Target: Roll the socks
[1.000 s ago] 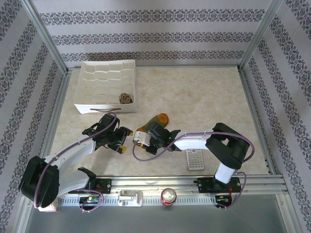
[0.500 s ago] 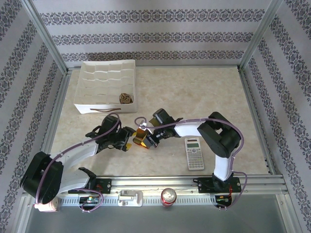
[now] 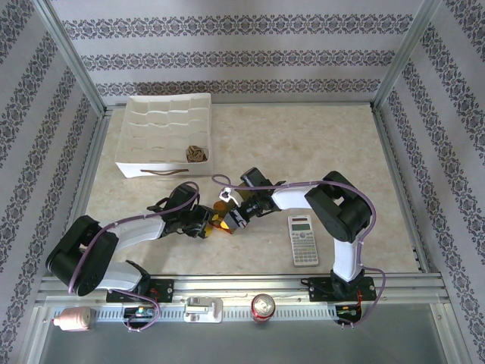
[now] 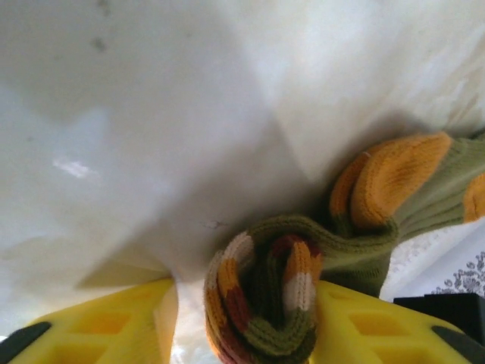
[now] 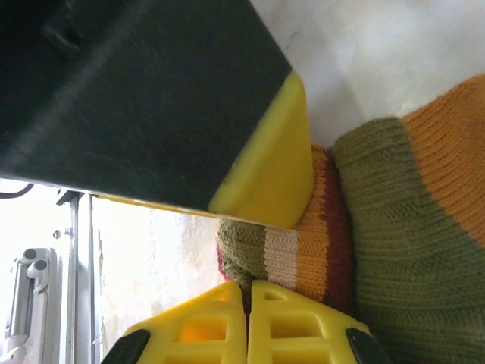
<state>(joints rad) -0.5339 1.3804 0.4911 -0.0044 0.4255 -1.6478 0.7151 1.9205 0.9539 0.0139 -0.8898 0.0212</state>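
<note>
Olive knit with orange patches and a striped cuff, the olive sock [image 3: 220,223] lies bunched on the tabletop [image 3: 303,152] near its front middle, between the two arms' ends. The left tool [image 4: 250,315] stands narrow around the folded cuff, one finger [image 4: 364,326] against it and a sliver of gap at the other. The right tool [image 5: 248,303] is pinched shut on the cuff's edge. The argyle sock [image 3: 196,154], a small bundle, sits in a front compartment of the white divided tray [image 3: 132,165]. A calculator [image 3: 305,240] lies nearby.
</note>
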